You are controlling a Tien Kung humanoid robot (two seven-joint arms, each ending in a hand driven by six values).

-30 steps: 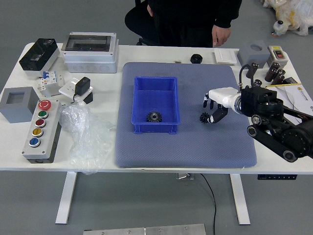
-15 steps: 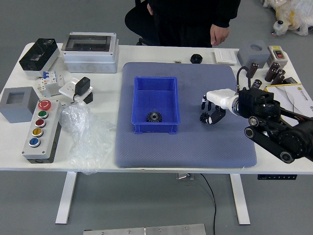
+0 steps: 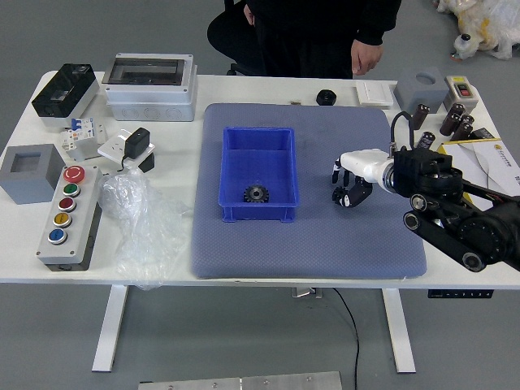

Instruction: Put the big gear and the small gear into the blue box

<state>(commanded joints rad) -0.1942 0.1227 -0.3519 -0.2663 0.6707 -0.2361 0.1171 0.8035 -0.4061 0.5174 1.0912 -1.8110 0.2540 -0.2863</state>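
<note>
My right hand (image 3: 348, 180) reaches in from the right, low over the dark mat, its white back tilted down to the left. Its fingers are parted, with the small black gear (image 3: 339, 195) right at their tips and partly covered by them. No firm hold on that gear can be seen; it appears to rest on the mat. Inside the blue box (image 3: 258, 154), near its front wall, lies the big black gear (image 3: 256, 193). The left hand is out of view.
A person stands at the far side, one hand (image 3: 366, 57) hanging by the table edge. On the left are a button panel (image 3: 69, 215), a plastic bag (image 3: 145, 227) and grey boxes. A black round part (image 3: 326, 97) sits behind the mat.
My right hand has moved slightly left and closer around the small gear, which has not visibly moved. The blue box and the gear in it are unchanged.
</note>
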